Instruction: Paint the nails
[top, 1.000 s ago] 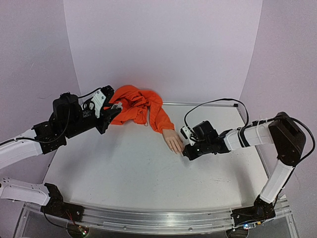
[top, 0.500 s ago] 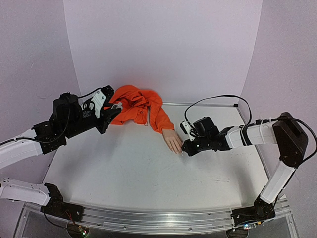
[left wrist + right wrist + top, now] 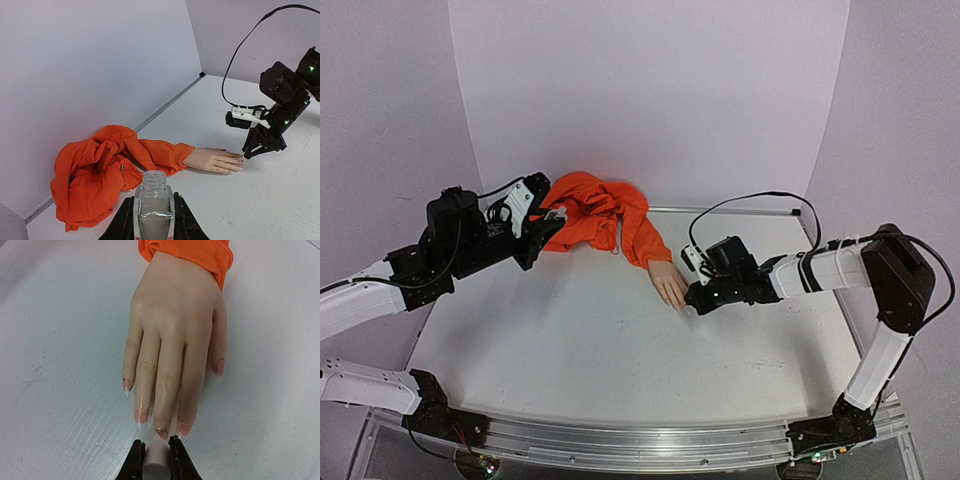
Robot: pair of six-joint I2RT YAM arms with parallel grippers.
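A flesh-coloured mannequin hand in an orange sleeve lies palm down on the white table. Its small pale nails show in the right wrist view, some with dark outlines. My right gripper is shut on a white brush cap, right at the middle fingertip; it also shows in the top view. My left gripper is shut on a small clear bottle with its top open, held upright above the table near the orange cloth, far from the hand.
The sleeve runs back into a crumpled orange garment by the rear wall. A black cable loops over my right arm. The table's metal edge rail lies behind the hand.
My right gripper has shifted slightly left and away along the fingertips with the brush cap. The left arm and bottle have not moved.
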